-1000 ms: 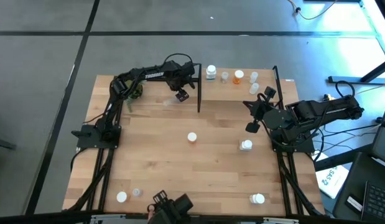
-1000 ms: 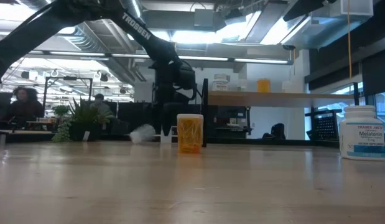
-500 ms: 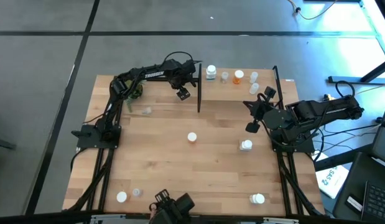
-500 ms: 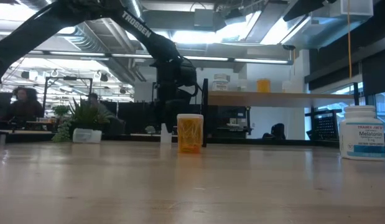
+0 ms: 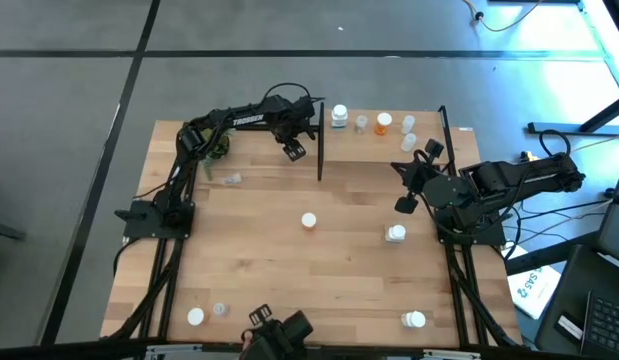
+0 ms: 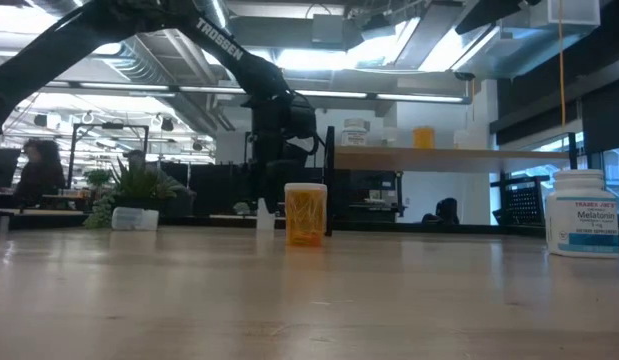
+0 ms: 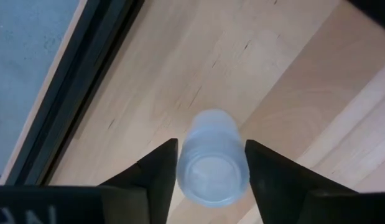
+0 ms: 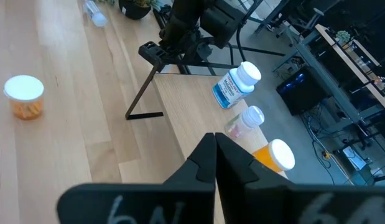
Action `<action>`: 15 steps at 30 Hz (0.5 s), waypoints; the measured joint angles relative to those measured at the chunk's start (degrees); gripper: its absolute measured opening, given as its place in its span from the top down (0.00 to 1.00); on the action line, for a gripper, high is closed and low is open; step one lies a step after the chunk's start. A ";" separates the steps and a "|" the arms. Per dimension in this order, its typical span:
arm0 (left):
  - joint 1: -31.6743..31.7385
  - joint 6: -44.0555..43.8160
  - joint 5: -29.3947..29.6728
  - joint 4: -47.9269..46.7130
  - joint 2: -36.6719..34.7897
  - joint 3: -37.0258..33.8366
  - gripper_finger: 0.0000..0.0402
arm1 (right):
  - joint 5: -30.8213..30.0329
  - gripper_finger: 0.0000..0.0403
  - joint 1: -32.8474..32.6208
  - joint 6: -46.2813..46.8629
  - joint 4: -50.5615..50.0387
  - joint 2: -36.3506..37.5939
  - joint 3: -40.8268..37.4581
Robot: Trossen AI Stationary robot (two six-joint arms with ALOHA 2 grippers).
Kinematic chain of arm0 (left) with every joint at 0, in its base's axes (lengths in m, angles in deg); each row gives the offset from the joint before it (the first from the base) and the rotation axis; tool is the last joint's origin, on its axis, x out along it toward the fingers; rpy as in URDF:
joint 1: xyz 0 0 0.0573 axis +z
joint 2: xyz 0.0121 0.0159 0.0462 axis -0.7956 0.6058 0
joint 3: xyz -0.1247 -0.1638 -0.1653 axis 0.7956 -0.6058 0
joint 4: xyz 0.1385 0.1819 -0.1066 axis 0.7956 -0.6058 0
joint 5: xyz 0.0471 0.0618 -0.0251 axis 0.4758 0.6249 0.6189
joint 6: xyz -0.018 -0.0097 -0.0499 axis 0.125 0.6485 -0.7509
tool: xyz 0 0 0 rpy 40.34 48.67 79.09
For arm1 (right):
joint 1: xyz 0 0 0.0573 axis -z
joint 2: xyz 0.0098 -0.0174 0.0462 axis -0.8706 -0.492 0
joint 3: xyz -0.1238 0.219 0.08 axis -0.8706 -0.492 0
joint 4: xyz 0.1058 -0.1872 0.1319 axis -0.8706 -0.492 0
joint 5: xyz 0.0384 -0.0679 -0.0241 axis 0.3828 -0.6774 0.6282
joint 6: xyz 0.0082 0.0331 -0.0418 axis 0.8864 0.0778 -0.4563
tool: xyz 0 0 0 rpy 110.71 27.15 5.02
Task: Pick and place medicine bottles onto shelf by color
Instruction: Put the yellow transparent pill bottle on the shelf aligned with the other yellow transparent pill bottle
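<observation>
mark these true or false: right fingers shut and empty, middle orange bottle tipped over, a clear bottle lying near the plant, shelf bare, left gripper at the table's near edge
1. The right gripper has its fingers shut and holds nothing. True.
2. The orange bottle in the middle of the table lies on its side. False: it stands upright, white cap up.
3. A clear bottle lies on its side near the plant. True.
4. The shelf is bare. False: several bottles stand on it, among them a white bottle.
5. The left gripper is at the table's near edge. False: it is beside the shelf's left post, at a small upright bottle.
</observation>
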 joint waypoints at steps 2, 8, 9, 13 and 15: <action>-0.13 0.02 0.02 -0.10 0.00 0.00 0.59 | 0.01 0.99 0.00 0.02 0.00 0.00 0.00; -0.15 0.03 0.00 -1.90 -0.11 0.02 0.65 | 0.02 0.99 0.00 1.22 -0.07 0.00 0.00; -0.15 0.04 0.00 -2.08 -0.11 0.04 0.65 | 0.04 0.99 0.00 1.25 -0.07 0.00 0.00; -0.54 0.07 0.15 -2.72 -0.12 0.04 0.65 | 0.04 0.99 0.00 1.22 -0.09 0.00 0.00; -0.88 0.07 0.16 -3.49 -0.35 0.04 0.65 | 0.04 0.99 0.00 1.20 -0.10 0.00 0.00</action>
